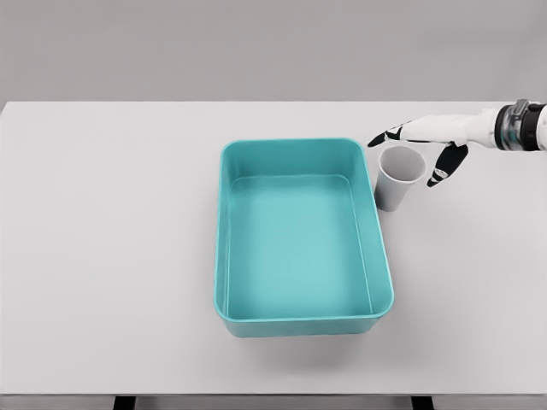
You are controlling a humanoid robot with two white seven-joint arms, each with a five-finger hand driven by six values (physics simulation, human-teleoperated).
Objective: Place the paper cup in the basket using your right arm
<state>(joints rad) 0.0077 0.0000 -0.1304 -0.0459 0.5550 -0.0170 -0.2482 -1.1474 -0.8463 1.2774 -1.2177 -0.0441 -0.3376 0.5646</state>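
A: The right hand (416,147) reached in from the right edge, fingers spread, arched over the cup (399,177). Dark fingertips showed on either side of the rim, one toward the basket (224,256), the others on the far right. It was open; nothing was clamped.

B: Touching the cup?

A: Couldn't tell. The fingers were at the rim, but contact wasn't clear. The cup stood on the table (102,239), upright or nearly so, mouth up, just beside the basket's upper right corner, outside it.

B: And the basket?

A: Nothing in it. The left arm wasn't in view.

B: So how far along?

A: Early, I'd judge. The reach looked about done. Closing on the cup, lifting it over the wall and letting it go inside were all left.
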